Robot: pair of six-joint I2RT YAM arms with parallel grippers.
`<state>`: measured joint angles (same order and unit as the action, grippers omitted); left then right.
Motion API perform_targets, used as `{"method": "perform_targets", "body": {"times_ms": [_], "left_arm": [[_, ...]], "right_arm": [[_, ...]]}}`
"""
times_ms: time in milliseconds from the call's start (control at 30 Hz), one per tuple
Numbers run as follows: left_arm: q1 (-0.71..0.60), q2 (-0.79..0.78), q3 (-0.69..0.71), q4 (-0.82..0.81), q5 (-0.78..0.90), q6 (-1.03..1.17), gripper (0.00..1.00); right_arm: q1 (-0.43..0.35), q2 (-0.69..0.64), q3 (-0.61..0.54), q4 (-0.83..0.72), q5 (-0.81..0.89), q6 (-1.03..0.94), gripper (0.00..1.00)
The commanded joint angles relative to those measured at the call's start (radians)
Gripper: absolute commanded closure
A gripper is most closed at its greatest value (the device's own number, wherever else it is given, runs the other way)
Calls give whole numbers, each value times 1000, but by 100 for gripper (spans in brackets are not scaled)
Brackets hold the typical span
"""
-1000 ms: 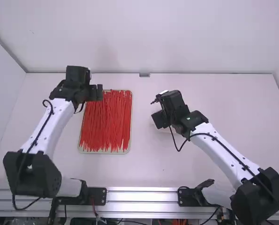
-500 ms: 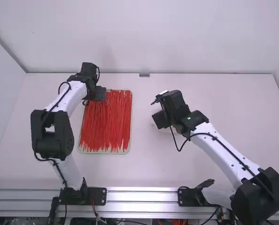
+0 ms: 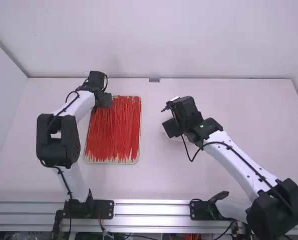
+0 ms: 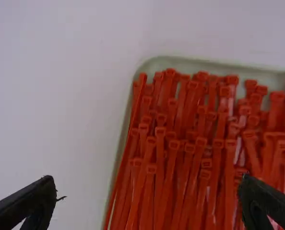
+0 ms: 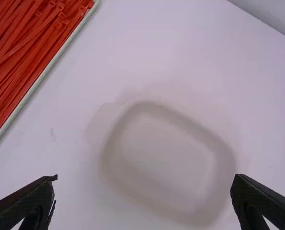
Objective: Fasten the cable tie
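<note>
Two grippers, both spread wide with nothing between the fingers: that's your picture, operator. Your left gripper [image 3: 104,100] hangs over the 11 o'clock corner of the tray [image 3: 111,161], one finger out over bare table [image 3: 249,110], the other over the red cable ties [image 3: 113,130]. Its wrist camera shows you the tray's rounded corner, but the rest of the tray runs out of frame, and the ties' tails go with it. The ties lie in a thick heap, heads toward 12 o'clock, filling the tray edge to edge; deeper in the pile you can't tell one from the next. Your right gripper [image 3: 171,129] sits well apart at the tray's 3 o'clock, over a small white container [image 5: 166,163]. From above, its own wrist covers most of that container and its fingertips too. The wrist camera gives you the container whole but soft; whether anything lies in it, I cannot tell.
</note>
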<state>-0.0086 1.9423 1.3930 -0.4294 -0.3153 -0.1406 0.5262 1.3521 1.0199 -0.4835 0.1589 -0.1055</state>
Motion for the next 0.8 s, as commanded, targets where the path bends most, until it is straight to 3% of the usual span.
{"method": "perform_targets", "body": {"times_ms": [0, 200, 533, 633, 667, 767], "left_arm": [[11, 18, -37, 19, -34, -13, 1], [10, 18, -120, 118, -40, -28, 12], [11, 18, -229, 282, -41, -27, 15], [11, 18, -234, 301, -42, -27, 23], [11, 18, -235, 311, -42, -27, 33], [11, 18, -236, 321, -41, -27, 43]], "right_arm": [[-3, 6, 31, -1, -2, 4, 2], [-3, 6, 31, 4, -1, 4, 2], [-3, 6, 31, 5, -1, 4, 2], [-3, 6, 31, 5, -1, 4, 2], [-3, 6, 31, 5, -1, 3, 2], [-3, 6, 31, 4, -2, 4, 2]]}}
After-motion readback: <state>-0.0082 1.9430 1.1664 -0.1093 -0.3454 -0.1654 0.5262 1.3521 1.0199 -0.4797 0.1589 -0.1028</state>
